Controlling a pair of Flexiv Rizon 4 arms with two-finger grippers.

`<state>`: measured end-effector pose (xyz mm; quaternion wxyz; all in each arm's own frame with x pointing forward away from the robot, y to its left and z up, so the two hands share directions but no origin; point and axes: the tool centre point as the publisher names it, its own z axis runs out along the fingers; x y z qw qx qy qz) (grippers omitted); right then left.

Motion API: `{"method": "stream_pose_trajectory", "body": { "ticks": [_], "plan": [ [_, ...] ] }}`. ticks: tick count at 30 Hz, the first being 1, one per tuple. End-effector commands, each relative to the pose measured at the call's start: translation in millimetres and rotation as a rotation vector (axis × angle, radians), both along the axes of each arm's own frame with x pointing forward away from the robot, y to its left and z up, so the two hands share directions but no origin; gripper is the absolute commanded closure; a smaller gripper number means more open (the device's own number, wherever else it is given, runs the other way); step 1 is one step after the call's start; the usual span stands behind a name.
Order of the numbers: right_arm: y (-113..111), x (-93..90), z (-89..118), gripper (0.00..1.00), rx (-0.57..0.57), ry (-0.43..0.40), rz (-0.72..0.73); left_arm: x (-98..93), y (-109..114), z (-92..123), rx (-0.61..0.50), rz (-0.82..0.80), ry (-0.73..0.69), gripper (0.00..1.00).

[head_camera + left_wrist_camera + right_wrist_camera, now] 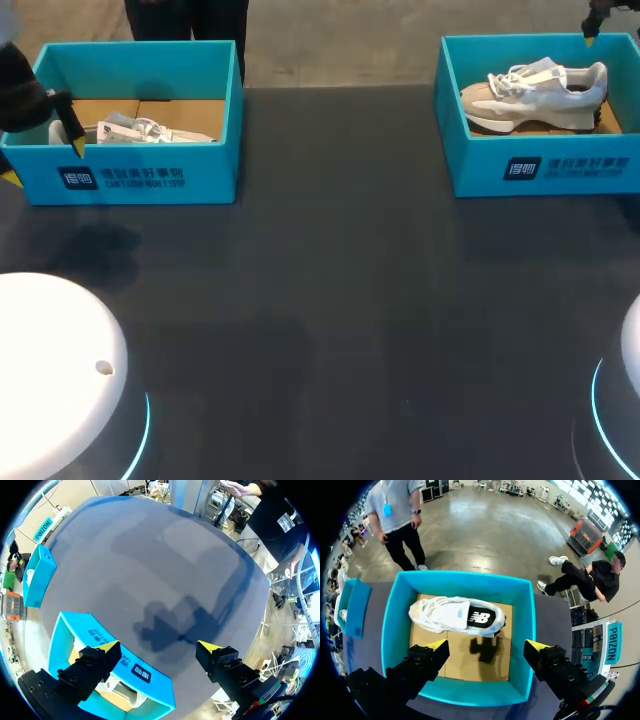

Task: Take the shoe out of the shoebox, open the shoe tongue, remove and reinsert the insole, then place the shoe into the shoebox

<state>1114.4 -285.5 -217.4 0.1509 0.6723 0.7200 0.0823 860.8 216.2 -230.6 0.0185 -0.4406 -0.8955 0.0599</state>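
Two turquoise shoeboxes stand at the back of the dark table. The left shoebox (140, 175) (142, 677) holds a white shoe (150, 130) (117, 687), mostly hidden by the box wall. My left gripper (45, 163) (160, 647) hangs open over that box's near left corner, one finger above the box and the other above bare table. In the right shoebox (560, 165) (395, 625) a white and beige shoe (535, 90) (455, 615) sits upright on brown card. My right gripper (590, 38) (487, 645) is open above this box, well clear of the shoe.
The dark table (340, 280) stretches between and in front of the two boxes. White round arm bases sit at the front left (55, 370) and front right (630, 350). From the left wrist, the right shoebox (37, 575) shows far across the table.
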Motion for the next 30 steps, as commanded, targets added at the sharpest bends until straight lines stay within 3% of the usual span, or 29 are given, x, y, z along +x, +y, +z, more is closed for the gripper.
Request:
{"method": "stream_pose_trajectory", "body": {
  "ticks": [1,18,21,30],
  "plan": [
    [-2.0,20.7,-14.2,0.00,-0.013,0.114,-0.034,-1.1,0.3,0.0,0.001,0.000,-0.003,0.00],
    [-28.2,42.6,-77.8,0.03,-0.031,0.242,-0.123,-1.1,0.3,0.0,0.001,0.000,-0.003,0.00],
    [-31.3,46.6,-83.9,0.15,-0.034,0.254,-0.135,-1.1,0.3,0.0,0.001,0.000,-0.003,0.00],
    [-35.3,56.3,-96.0,0.18,-0.018,0.273,-0.224,-1.1,0.3,0.0,0.001,0.000,-0.003,0.00]
  ]
}}
